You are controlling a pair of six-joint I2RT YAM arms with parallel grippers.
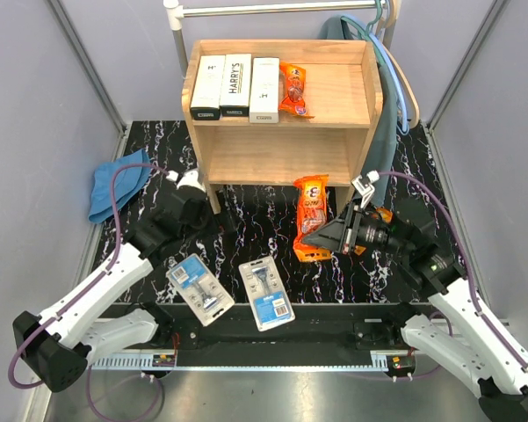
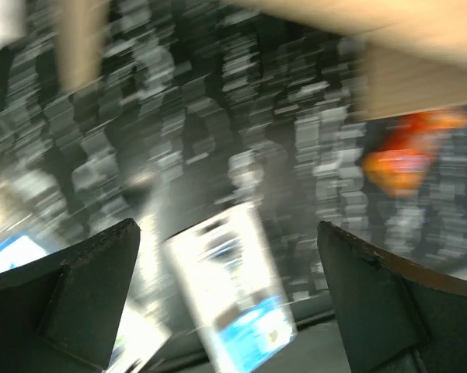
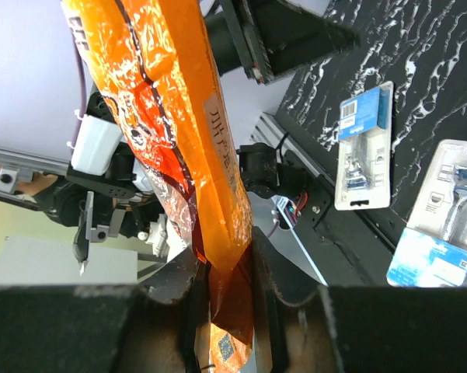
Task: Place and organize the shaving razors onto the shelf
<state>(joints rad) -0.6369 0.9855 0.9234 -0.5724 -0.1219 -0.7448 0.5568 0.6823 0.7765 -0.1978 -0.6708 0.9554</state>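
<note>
On the top tier of the wooden shelf lie three long white razor boxes and one orange pouch. My right gripper is shut on the end of another orange pouch, held above the mat in front of the shelf. Two blue-backed blister cards lie flat near the front edge. My left gripper hangs open and empty by the shelf's left leg. The left wrist view is blurred, with two blister cards below the fingers.
A blue cloth lies at the left edge of the black marbled mat. A metal clothes rail with a hanger and a grey garment stands behind and right of the shelf. A bit of orange shows behind my right wrist.
</note>
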